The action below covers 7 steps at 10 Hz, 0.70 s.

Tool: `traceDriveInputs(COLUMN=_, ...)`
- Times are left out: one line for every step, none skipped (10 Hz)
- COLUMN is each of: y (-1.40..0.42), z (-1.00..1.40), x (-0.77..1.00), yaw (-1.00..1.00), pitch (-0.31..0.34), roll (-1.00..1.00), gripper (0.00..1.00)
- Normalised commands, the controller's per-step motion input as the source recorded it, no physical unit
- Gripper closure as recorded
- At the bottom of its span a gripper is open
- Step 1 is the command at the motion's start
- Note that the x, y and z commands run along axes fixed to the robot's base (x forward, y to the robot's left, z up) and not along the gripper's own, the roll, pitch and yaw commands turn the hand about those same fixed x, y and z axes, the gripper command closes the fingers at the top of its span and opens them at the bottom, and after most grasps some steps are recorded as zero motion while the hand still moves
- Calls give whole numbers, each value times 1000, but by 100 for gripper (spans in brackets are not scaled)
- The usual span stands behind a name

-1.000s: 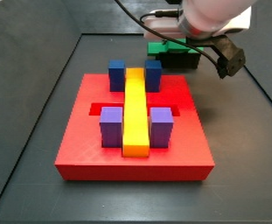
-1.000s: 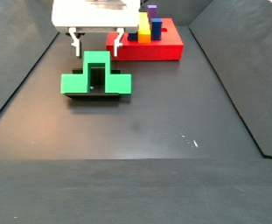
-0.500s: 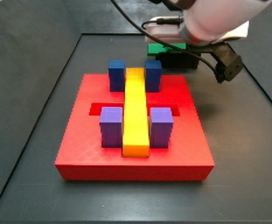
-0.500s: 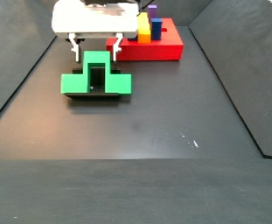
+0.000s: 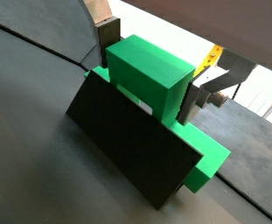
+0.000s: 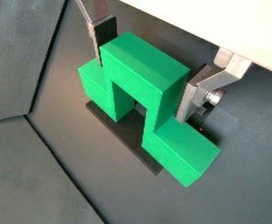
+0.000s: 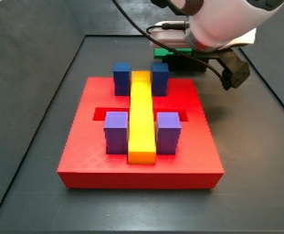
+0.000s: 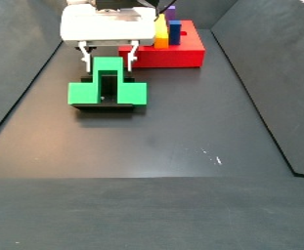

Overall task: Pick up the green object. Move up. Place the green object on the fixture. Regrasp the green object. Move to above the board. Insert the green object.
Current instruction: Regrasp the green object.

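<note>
Gripper point(image 8: 108, 61) lower (green object point(image 8: 108, 92) straddled)

The pincer point(image 8: 108, 63) straddles the raised centre of the green object point(image 8: 108, 88), a finger point(image 6: 103, 32) on either side with a gap left to each face. Below sits the fixture point(image 5: 132, 149). Just beside the pincer stands the board point(image 8: 181, 54) with its blocks; the worktop point(image 8: 181, 146) on the pincer's far side from the board lies open.
</note>
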Motion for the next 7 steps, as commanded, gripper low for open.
traceDriveInputs(y=63, z=-11, x=0, yaw=0, pitch=0, roll=140, gripper=0)
traceDriveInputs(y=43, z=-3, x=0, yaw=0, pitch=0, roll=134, gripper=0)
traceDriveInputs(y=0, z=0, x=0, yaw=0, pitch=0, roll=0, gripper=100)
traceDriveInputs(y=0, z=0, x=0, yaw=0, pitch=0, roll=0, gripper=100)
traceDriveInputs(y=0, z=0, x=0, yaw=0, pitch=0, roll=0, gripper=100)
traceDriveInputs(y=0, z=0, x=0, yaw=0, pitch=0, roll=0, gripper=100)
traceDriveInputs(y=0, z=0, x=0, yaw=0, pitch=0, roll=0, gripper=100)
